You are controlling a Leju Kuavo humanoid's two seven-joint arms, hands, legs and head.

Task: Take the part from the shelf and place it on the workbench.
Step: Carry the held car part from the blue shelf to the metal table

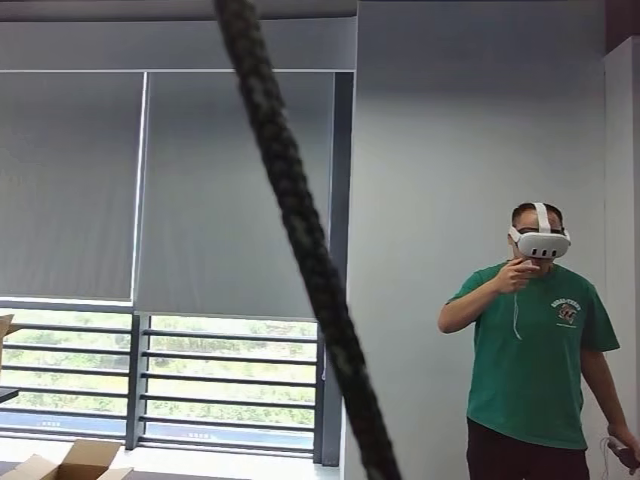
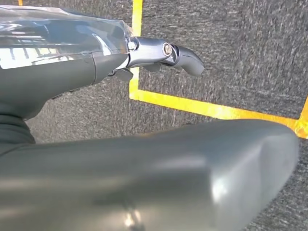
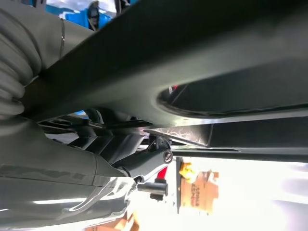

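Observation:
My left hand (image 2: 65,67) hangs over dark carpet, with its thick grey thumb (image 2: 174,173) and one dark finger (image 2: 181,55) spread apart and nothing between them. My right hand (image 3: 72,178) lies close to dark parts of my own body; a finger (image 3: 152,161) reaches out straight and I see nothing held in it. The head view faces a window with blinds and a grey wall.
A black braided rope (image 1: 302,230) hangs slantwise across the head view. A person (image 1: 536,370) in a green shirt and a white headset stands at the right by the wall. An open cardboard box (image 1: 68,462) sits low at the left. Yellow tape (image 2: 214,109) marks the carpet.

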